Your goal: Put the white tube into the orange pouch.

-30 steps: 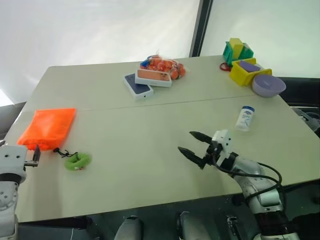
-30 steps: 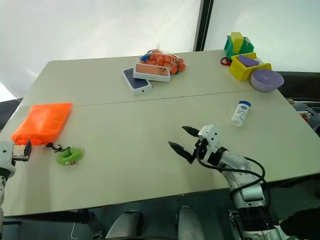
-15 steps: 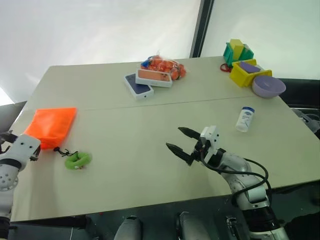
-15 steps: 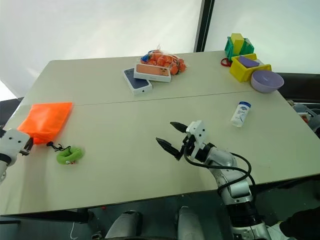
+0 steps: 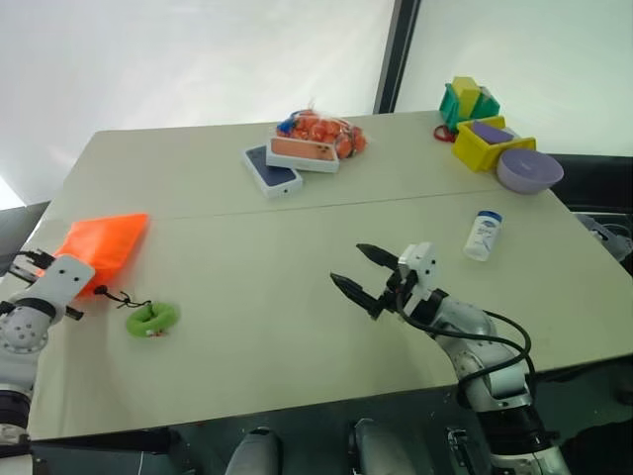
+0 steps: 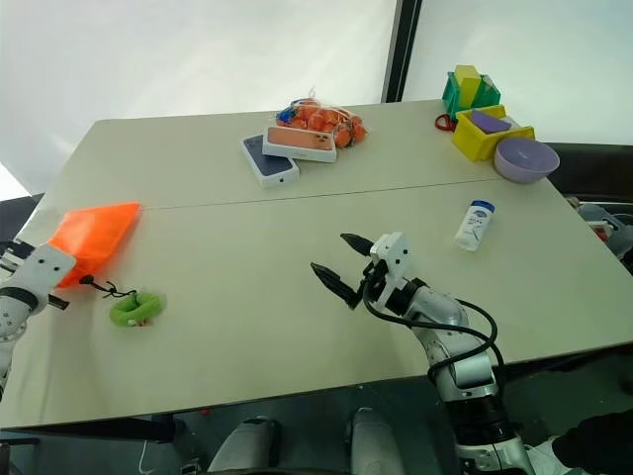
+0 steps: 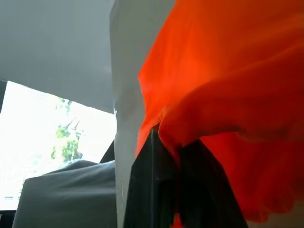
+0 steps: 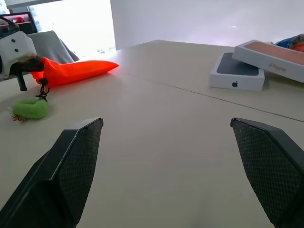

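The orange pouch (image 5: 107, 240) lies at the table's left edge, its black cord running to a lime-green loop (image 5: 150, 319). My left gripper (image 5: 81, 281) is at the pouch's near end. In the left wrist view its black fingers (image 7: 152, 190) are shut on a fold of the orange fabric (image 7: 228, 71). The white tube (image 5: 482, 236) with its blue cap lies far off on the right side of the table. My right gripper (image 5: 348, 264) hovers open over the middle of the table with nothing between its fingers (image 8: 76, 156), pointing toward the pouch.
Two phone boxes (image 5: 272, 170) and a mesh bag of orange fruits (image 5: 326, 129) sit at the back centre. A yellow bin (image 5: 490, 141), a green block (image 5: 468, 99) and a lavender bowl (image 5: 530, 170) stand at the back right.
My left gripper has moved forward to the pouch's near end and shut on the fabric, bunching that end. The right gripper stays open in much the same place.
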Robot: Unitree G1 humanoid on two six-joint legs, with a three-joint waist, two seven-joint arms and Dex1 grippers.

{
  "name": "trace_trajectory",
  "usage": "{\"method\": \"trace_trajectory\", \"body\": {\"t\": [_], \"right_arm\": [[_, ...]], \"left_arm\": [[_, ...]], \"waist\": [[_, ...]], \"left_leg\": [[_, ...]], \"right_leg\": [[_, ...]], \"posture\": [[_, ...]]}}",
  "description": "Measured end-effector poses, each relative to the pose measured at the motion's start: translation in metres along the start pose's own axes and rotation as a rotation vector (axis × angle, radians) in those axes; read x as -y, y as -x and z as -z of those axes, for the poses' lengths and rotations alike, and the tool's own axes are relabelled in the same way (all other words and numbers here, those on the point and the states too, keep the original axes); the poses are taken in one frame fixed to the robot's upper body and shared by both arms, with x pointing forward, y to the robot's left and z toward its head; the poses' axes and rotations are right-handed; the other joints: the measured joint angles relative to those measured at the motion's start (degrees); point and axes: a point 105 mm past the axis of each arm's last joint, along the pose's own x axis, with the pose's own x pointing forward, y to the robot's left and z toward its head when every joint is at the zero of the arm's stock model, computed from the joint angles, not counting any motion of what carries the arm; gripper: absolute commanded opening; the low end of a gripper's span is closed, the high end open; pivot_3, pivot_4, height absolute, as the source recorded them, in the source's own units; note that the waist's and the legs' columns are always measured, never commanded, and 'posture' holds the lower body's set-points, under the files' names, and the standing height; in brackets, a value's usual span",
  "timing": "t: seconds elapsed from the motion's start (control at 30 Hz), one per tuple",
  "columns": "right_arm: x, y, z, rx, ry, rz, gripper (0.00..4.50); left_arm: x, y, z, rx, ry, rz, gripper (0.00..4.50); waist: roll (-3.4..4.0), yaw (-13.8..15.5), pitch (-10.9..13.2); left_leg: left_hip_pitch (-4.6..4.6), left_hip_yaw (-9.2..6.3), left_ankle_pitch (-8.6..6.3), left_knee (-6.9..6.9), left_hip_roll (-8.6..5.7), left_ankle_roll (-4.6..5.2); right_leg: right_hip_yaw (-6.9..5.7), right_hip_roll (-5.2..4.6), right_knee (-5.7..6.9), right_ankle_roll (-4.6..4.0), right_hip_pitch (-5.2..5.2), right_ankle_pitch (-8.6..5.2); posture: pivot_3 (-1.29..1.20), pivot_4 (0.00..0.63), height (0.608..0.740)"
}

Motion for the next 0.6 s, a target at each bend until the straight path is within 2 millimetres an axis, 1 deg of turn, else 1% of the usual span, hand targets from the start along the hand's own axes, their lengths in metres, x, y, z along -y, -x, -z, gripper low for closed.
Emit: {"method": "trace_trajectory", "body": {"t": [0.03,0.13,0.23,0.37,0.5,0.57,0.6], "right_arm": [[0.000,0.000,0.000,0.000,0.000,0.002,4.50],[0.001,0.000,0.000,0.002,0.002,0.007,4.50],[0.006,0.001,-0.003,0.007,0.016,0.026,4.50],[0.025,0.004,-0.008,0.003,0.059,0.088,4.50],[0.041,0.009,-0.010,0.007,0.075,0.146,4.50],[0.053,0.013,-0.012,0.008,0.089,0.183,4.50],[0.057,0.014,-0.015,0.013,0.099,0.198,4.50]], "left_arm": [[0.001,0.001,-0.005,0.020,0.014,0.014,0.04],[0.007,0.002,-0.028,0.096,0.083,0.056,0.04],[0.010,0.004,-0.060,0.158,0.220,0.097,0.04],[0.012,0.009,-0.108,0.236,0.358,0.176,0.04],[0.008,0.009,-0.146,0.287,0.457,0.212,0.04],[0.008,0.007,-0.176,0.333,0.528,0.240,0.04],[0.008,0.007,-0.188,0.354,0.537,0.257,0.04]], "waist": [[0.00,0.0,0.0],[0.01,0.2,0.0],[0.00,0.1,0.0],[-0.07,0.0,0.0],[-0.07,-0.1,0.0],[-0.09,0.1,0.0],[-0.09,0.0,0.0]], "left_leg": [[-0.01,0.00,0.00,0.00,0.00,0.00],[-0.02,0.00,0.00,0.01,0.00,0.00],[-0.03,-0.01,0.01,0.05,0.00,-0.01],[0.01,-0.01,0.01,0.06,0.00,0.00],[0.02,-0.02,0.02,0.05,0.00,0.01],[-0.03,-0.03,0.02,0.13,-0.01,0.01],[-0.01,-0.03,0.02,0.13,-0.02,0.01]], "right_leg": [[0.00,0.00,-0.01,0.00,0.00,0.00],[0.01,-0.02,-0.01,-0.03,0.02,0.00],[0.01,-0.02,-0.01,-0.13,0.04,0.06],[0.01,0.00,0.00,-0.09,0.07,0.04],[0.01,0.05,0.03,-0.08,0.07,0.06],[0.01,0.05,0.02,-0.10,0.09,0.08],[0.02,0.05,0.02,-0.12,0.11,0.10]], "posture": [[0.00,0.150,0.740],[0.00,0.150,0.740],[0.00,0.150,0.740],[0.00,0.150,0.740],[0.00,0.150,0.740],[0.00,0.150,0.740],[0.00,0.150,0.740]]}}
